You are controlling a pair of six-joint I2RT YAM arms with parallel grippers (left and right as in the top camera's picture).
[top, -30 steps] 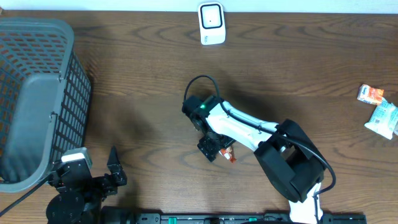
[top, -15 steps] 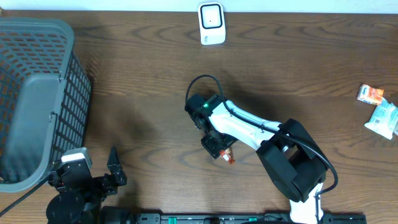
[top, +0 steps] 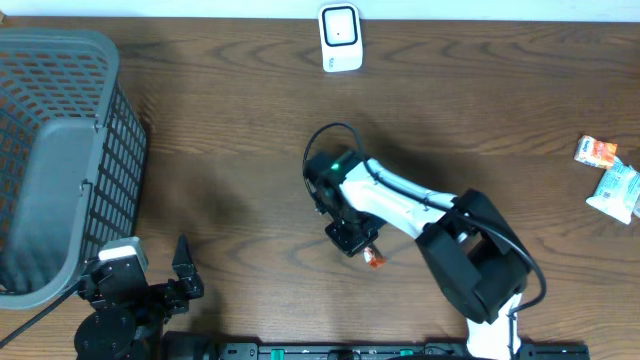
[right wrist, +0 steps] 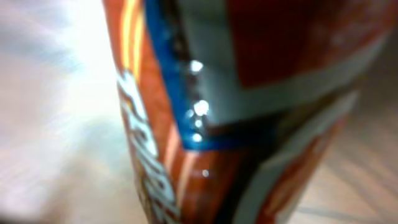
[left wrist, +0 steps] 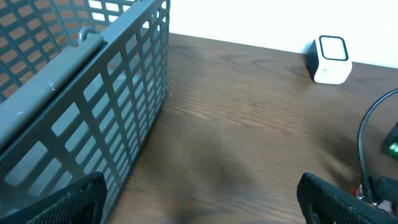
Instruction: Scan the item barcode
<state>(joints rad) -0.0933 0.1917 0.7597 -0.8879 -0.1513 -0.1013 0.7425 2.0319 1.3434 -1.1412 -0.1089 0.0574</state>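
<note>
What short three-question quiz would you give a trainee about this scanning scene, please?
1. True or false: the white scanner stands at the far edge of the table, apart from both arms.
2. What is the right gripper shut on? A a mug; B an orange packet; C a sponge.
3. How many small packets lie near the table's right edge in the overhead view?
Key: 1 true; 2 B; 3 two.
</note>
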